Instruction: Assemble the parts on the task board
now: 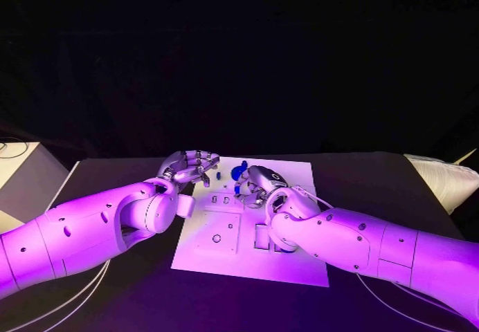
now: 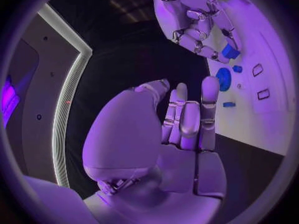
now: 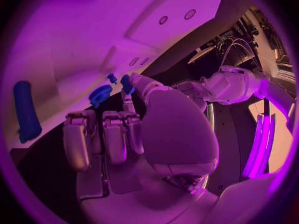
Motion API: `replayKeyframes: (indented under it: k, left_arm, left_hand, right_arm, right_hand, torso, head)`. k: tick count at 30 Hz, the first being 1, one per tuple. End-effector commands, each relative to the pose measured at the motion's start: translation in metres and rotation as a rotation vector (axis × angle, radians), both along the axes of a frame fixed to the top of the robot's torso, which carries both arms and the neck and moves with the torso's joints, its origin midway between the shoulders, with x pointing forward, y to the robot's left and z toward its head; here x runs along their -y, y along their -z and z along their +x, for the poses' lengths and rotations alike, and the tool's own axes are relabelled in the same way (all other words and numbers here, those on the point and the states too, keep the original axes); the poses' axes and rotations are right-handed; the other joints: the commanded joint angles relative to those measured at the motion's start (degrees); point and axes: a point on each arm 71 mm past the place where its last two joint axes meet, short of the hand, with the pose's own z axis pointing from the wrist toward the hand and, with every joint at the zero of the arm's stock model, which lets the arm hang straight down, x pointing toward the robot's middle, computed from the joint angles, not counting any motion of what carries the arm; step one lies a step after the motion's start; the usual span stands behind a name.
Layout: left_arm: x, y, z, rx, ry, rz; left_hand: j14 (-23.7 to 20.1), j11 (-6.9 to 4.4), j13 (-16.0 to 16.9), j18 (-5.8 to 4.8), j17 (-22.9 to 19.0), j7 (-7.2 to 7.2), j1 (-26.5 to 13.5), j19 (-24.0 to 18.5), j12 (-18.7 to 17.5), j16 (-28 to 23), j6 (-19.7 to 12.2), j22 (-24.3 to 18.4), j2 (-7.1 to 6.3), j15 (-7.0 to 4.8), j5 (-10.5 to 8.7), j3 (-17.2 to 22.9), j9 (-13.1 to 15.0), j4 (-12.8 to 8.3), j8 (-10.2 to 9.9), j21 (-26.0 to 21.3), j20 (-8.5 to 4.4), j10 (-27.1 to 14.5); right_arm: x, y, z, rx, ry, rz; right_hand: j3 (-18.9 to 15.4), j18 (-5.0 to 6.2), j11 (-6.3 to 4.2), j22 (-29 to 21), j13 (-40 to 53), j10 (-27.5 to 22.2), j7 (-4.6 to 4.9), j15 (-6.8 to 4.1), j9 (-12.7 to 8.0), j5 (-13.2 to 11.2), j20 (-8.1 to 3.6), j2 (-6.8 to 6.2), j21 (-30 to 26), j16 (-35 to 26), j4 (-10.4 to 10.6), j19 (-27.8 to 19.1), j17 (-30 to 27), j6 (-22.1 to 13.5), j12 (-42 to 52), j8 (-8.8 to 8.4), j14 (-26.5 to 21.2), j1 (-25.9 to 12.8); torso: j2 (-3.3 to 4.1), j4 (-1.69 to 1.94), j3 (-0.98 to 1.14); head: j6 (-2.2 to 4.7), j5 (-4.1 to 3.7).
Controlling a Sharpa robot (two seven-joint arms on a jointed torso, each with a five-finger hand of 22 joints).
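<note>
At far end of task board, small blue part is seen pinched at right hand fingertips; round blue part lies just beside, toward left hand, whose fingers are loosely spread, nothing held. Right hand judged nearer.

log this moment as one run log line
left robot hand: holds nothing, at far left edge of white task board | right robot hand: pinches small blue block | round blue disc: on board
</note>
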Motion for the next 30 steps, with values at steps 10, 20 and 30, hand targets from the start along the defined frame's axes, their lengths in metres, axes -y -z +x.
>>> replayKeyframes:
  k: [10, 20, 30]
  left_arm:
    - [0.005, -0.002, 0.0, 0.008, 0.012, 0.0]
    - [0.005, -0.002, 0.0, 0.006, 0.012, 0.0]
    - [0.005, -0.002, 0.0, 0.004, 0.012, 0.001]
  left_hand:
    - [-0.8, 0.14, -0.54, -0.12, -2.09, 0.07, -0.54, 1.81, -0.76, -1.51, -0.59, 2.96, -0.49, 0.13, 0.03, 0.54, -0.1, 0.11, 0.54, 0.6, 0.0, -0.6]
    - [-0.7, 0.15, -0.57, -0.22, -1.83, 0.08, -0.58, 2.07, -0.77, -1.43, -0.59, 3.51, -0.51, 0.14, 0.03, 0.54, -0.11, 0.13, 0.56, 0.82, 0.02, -0.59]
    - [-0.64, 0.15, -0.6, -0.3, -1.63, 0.08, -0.61, 2.25, -0.78, -1.38, -0.6, 3.92, -0.52, 0.16, 0.04, 0.55, -0.11, 0.13, 0.59, 0.98, 0.03, -0.58]
  right_arm:
    - [-0.009, 0.005, -0.006, 0.024, -0.028, -0.001]
    - [-0.01, 0.009, -0.007, 0.018, -0.036, -0.008]
    - [-0.009, 0.012, -0.007, 0.02, -0.037, -0.02]
  right_hand:
    - [0.26, -0.66, 0.46, 13.92, 15.07, 5.91, 0.03, 0.41, 1.54, 0.35, 0.35, -0.27, -0.27, 0.25, 0.05, 5.32, 15.09, -0.06, 0.12, 0.18, 5.98, -0.61]
    - [0.16, -0.65, 0.51, 13.9, 15.07, 5.91, 0.08, 0.49, 1.61, 0.19, 0.45, -0.85, -0.31, 0.25, 0.04, 5.31, 15.09, -0.19, 0.12, 0.36, 5.98, -1.22]
    - [0.06, -0.64, 0.49, 13.88, 15.07, 5.91, 0.01, 0.49, 1.81, -2.58, 0.57, -1.99, -0.37, 0.25, -0.39, 5.31, 15.09, -0.34, 0.12, 1.0, 5.98, -1.98]
  torso:
    - [0.15, 0.37, -0.28]
    - [0.13, 0.34, -0.22]
    - [0.2, 0.28, -0.22]
  head:
    - [-0.35, -0.02]
    - [-0.41, 0.11]
    - [-0.41, 0.12]
